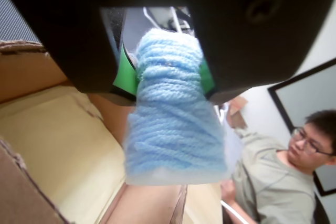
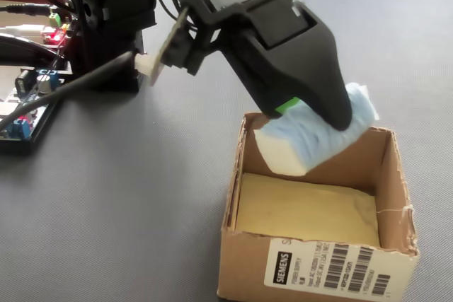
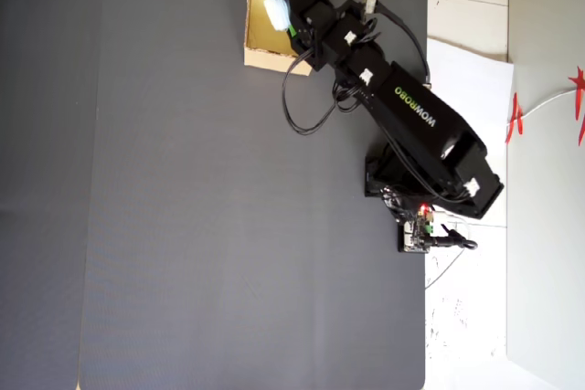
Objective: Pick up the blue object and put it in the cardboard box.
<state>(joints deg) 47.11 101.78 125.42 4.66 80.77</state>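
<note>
In the wrist view the tool [image 1: 169, 80] is pinching the blue object [image 1: 176, 129] tightly at its waist, green pads [image 1: 126, 74] pressing in from both sides while the yarn-like lump is bulging out below them. Just behind it the cardboard box [image 1: 58, 145] is showing its yellowish floor. In the fixed view the blue object [image 2: 311, 139] is hanging over the far rim of the cardboard box [image 2: 318, 274], above the open inside. The box is sitting on the grey surface [image 2: 127, 196]. Beyond, a man in glasses [image 1: 299, 156] is watching.
</note>
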